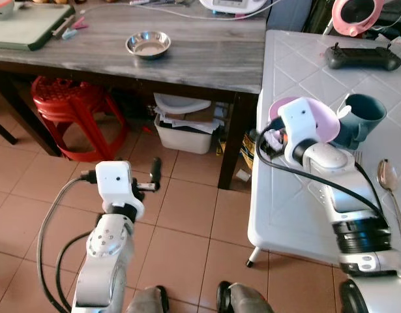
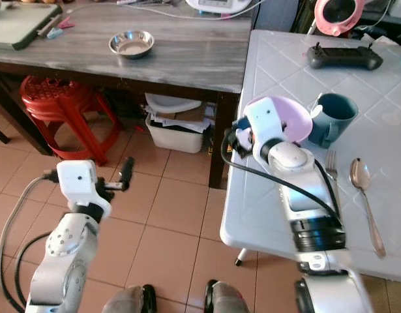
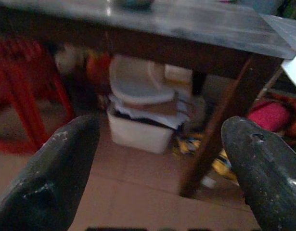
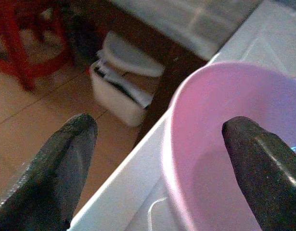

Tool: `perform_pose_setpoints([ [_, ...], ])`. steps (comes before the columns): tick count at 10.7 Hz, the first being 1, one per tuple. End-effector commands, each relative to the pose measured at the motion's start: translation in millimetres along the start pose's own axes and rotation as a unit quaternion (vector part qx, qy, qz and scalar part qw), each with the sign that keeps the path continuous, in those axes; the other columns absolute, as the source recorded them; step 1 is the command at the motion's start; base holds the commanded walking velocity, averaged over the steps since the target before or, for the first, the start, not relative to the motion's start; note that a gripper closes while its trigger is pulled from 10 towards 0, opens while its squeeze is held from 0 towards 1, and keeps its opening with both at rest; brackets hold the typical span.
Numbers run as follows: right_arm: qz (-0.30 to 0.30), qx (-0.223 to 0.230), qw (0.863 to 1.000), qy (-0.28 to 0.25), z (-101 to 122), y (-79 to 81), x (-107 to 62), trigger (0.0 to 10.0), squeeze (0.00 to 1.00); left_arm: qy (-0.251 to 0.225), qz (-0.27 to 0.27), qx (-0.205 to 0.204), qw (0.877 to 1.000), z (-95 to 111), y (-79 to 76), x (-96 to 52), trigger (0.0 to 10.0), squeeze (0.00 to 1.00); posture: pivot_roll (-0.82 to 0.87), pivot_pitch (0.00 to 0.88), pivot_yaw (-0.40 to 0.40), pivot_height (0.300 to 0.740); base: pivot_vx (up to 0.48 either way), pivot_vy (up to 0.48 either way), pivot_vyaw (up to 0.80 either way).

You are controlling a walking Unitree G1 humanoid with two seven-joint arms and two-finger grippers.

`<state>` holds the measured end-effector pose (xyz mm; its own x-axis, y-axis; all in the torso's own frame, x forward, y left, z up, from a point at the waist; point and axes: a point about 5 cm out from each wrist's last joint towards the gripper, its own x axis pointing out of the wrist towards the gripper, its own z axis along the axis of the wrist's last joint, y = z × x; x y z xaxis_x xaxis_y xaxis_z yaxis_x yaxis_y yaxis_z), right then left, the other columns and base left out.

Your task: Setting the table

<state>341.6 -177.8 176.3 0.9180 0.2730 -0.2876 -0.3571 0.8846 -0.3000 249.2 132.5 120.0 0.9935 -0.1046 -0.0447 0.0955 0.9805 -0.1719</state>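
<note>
1. The right end effector (image 4: 157,159) reaches over the near edge of the white tiled table (image 1: 298,78), its black fingers (image 4: 263,163) spread, one over the round pink plastic bowl (image 2: 293,117) and one outside its rim.
2. The bowl sits just beside a dark teal mug (image 2: 332,117), with a metal fork (image 2: 331,163) and spoon (image 2: 363,182) near them.
3. The left end effector (image 3: 152,159) hangs spread above the tiled floor (image 1: 187,215).
4. A steel bowl (image 1: 148,44) rests on the grey wooden table (image 1: 207,52).

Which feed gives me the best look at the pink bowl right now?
The right wrist view: the pink bowl sits close, rim and inside visible, straddled by the open right gripper. In both eye views the arm covers part of it, beside the teal mug.
</note>
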Motion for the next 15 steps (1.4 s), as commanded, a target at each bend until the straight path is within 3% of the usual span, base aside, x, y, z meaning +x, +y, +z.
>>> perform_pose_setpoints([
  [1, 0.007, -0.004, 1.0, -0.001, 2, 0.6, -3.2, 10.0, 0.0, 0.004, -0.018, -0.007, 1.0, 4, -2.3, -3.2, 10.0, 0.0, -0.02, 0.18, -0.002, 0.74, 0.0, 0.0, 0.0],
  [2, 0.01, 0.0, 1.0, 0.02, -6, -2.9, -5.3, 10.0, 0.0, 0.003, -0.057, 0.002, 0.998, 9, -7.0, -5.5, 10.0, 0.0, -0.01, 0.182, -0.001, 0.74, 0.0, 0.0, 0.0],
  [3, 0.012, 0.002, 0.999, 0.036, -11, -4.5, -6.3, 0.0, 0.0, 0.004, -0.077, -0.001, 0.997, 9, -8.5, -6.5, 10.0, 0.0, -0.01, 0.182, -0.001, 0.74, 0.0, 0.0, 0.0],
  [4, 0.009, 0.001, 0.999, 0.048, -15, -7.4, -7.2, 0.0, 0.0, 0.009, -0.128, -0.01, 0.992, 9, -14.7, -10.3, 10.0, 0.0, -0.02, 0.182, -0.003, 0.74, 0.0, 0.0, 0.0],
  [6, 0.005, 0.0, 0.998, 0.069, -21, -13.3, -7.9, 0.0, 0.0, 0.028, -0.246, -0.013, 0.969, 11, -28.9, -23.6, 10.0, 0.0, -0.02, 0.185, -0.002, 0.74, 0.0, 0.0, 0.0],
  [10, -0.003, 0.023, 0.996, 0.089, -29, -13.6, -7.9, 0.0, 0.0, 0.043, -0.268, 0.03, 0.962, 5, -25.4, -24.8, 10.0, 0.0, -0.02, 0.178, -0.001, 0.74, 0.0, 0.0, 0.0],
  [12, -0.012, 0.01, 0.998, 0.066, -24, -11.4, -5.1, 0.0, 0.0, 0.029, -0.213, 0.049, 0.975, 3, -15.0, -15.9, 10.0, 0.0, -0.02, 0.167, -0.003, 0.74, 0.0, 0.0, 0.0],
  [14, -0.009, 0.016, 0.997, 0.078, -29, -3.6, -4.6, 0.0, 0.0, 0.022, -0.184, 0.045, 0.982, 4, -9.0, -10.9, 10.0, 0.0, -0.02, 0.169, -0.009, 0.74, 0.0, 0.0, 0.0],
  [15, -0.018, 0.004, 0.998, 0.059, -25, -1.5, -3.4, 0.0, 0.0, 0.019, -0.179, 0.045, 0.983, 4, -8.8, -9.8, 10.0, 0.0, -0.02, 0.167, -0.01, 0.74, 0.0, 0.0, 0.0],
])
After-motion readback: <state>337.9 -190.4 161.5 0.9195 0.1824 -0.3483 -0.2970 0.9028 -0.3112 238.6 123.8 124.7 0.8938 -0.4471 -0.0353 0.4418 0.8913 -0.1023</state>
